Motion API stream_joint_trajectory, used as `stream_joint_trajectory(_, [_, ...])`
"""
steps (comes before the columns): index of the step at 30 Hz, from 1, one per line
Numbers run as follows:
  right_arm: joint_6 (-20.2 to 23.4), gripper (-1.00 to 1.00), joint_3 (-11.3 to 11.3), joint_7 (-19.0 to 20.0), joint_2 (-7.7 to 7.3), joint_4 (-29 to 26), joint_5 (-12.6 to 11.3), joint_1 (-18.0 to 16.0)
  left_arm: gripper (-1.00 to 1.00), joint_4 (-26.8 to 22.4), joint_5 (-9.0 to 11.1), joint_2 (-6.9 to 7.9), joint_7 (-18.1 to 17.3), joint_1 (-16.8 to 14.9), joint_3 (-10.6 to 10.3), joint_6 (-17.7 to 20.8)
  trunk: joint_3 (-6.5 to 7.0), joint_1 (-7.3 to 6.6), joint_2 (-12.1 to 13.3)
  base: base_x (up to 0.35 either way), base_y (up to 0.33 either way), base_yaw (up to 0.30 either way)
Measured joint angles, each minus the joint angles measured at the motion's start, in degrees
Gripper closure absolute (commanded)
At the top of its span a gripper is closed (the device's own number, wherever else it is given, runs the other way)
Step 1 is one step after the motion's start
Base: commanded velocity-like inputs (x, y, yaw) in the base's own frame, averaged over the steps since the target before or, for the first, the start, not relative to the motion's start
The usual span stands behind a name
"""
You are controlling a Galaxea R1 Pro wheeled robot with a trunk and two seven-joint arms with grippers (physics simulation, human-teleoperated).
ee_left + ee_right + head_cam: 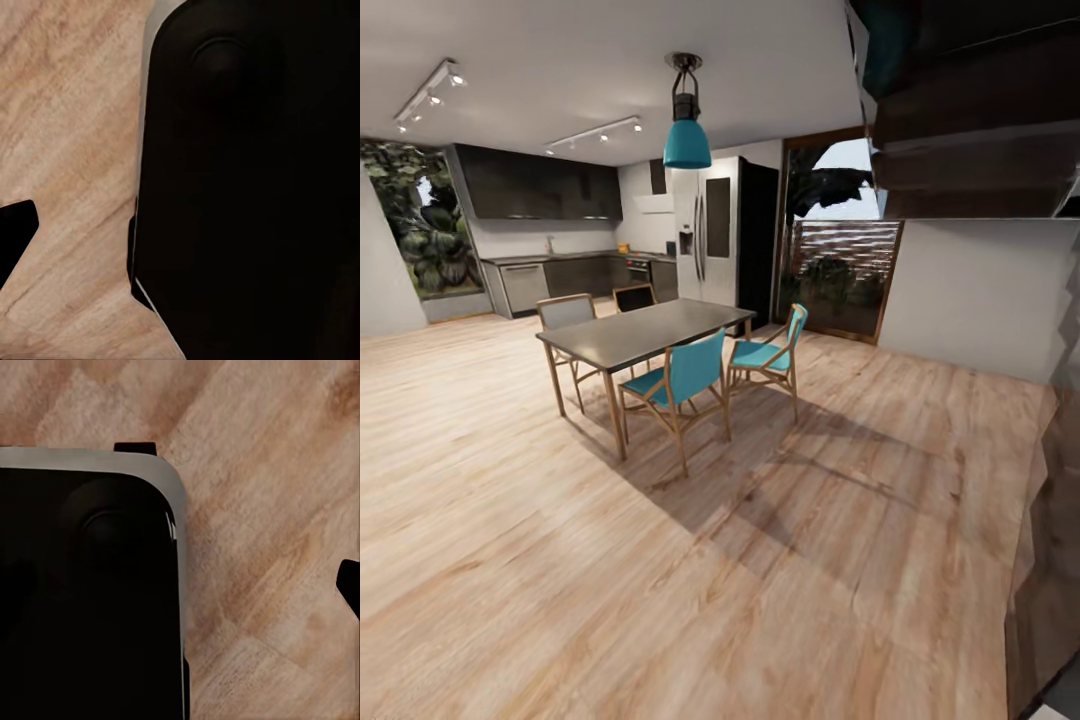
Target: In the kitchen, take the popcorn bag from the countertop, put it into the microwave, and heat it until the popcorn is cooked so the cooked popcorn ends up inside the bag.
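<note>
Four chairs [682,385] ring the dining table [645,332] between us and the kitchen [560,235], so we are far from the job. Left to right: window with plants at 10 o'clock, dark cabinets and countertop [550,259] at 11, fridge [715,235] at 12, glass door at 1, staircase at 2. Popcorn bag and microwave: too small to pick out from here; presumably on that far countertop. Wrist views give wood floor [67,135] and the dark robot base [82,607]; jaw state we cannot tell. Risks, as we judge: clipping a chair or table leg while driving in, or brushing the staircase at right on the turn.
</note>
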Motion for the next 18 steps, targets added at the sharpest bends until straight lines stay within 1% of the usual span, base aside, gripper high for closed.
stream_joint_trajectory(1, [0.0, -1.0, 0.0, 0.0, 0.03, 0.0, -0.01, 0.0, -1.0, 0.0, 0.0, 0.06, 0.0, 0.0, 2.2, -0.11, -0.03, 0.0, 0.0, 0.325, 0.0, 0.252])
stream_joint_trajectory(2, [0.0, -1.0, 0.0, 0.0, 0.01, 0.0, -0.02, 0.0, -1.0, -0.01, 0.0, 0.08, -0.02, 0.0, 3.43, -0.22, -0.07, 0.0, 0.0, 0.327, 0.0, 0.252])
stream_joint_trajectory(5, [0.0, -1.0, 0.0, 0.0, 0.0, 0.0, -0.02, 0.0, -1.0, -0.01, 0.0, 0.12, -0.07, 0.0, 5.51, -0.37, -0.16, 0.0, 0.0, 0.329, 0.0, 0.252])
stream_joint_trajectory(9, [0.0, -1.0, 0.0, 0.0, -0.01, 0.0, 0.0, 0.0, -1.0, -0.01, 0.0, 0.13, -0.08, 0.0, 5.82, -0.35, -0.3, 0.0, 0.0, 0.33, 0.0, 0.252])
stream_joint_trajectory(18, [0.0, -1.0, 0.0, 0.0, 0.0, 0.0, -0.01, 0.0, -1.0, -0.01, 0.0, 0.21, -0.07, 0.0, 5.85, -0.4, -0.59, 0.0, 0.0, 0.33, 0.0, 0.252])
